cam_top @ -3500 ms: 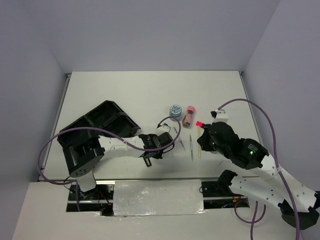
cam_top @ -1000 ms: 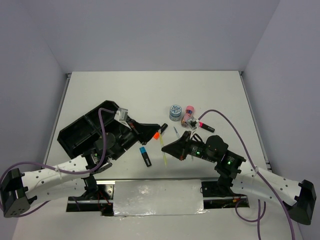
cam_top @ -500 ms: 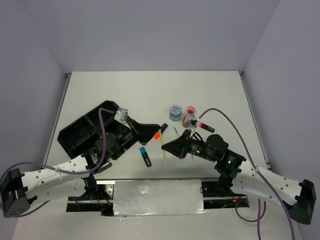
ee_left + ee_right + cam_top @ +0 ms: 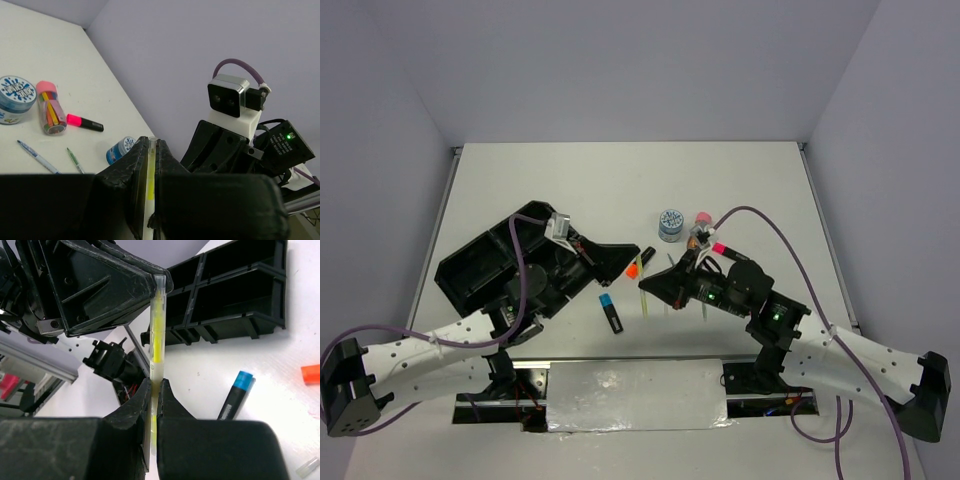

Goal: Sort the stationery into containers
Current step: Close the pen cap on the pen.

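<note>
Now gripping the pen [image 4: 157, 325] mid-air twice over: left gripper [image 4: 151, 149] clamped on its tip, right gripper [image 4: 154, 389] clamped lower down, tray [image 4: 240, 290] behind the left. Could bend or drop it by pulling away before loosening one clamp.

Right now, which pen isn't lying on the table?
The yellow pen, gripped by the left end effector and right end effector; the other pens lie flat on the table.

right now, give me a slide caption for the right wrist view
Right gripper and left gripper both pinch one yellow pen, black organiser tray behind.
</note>
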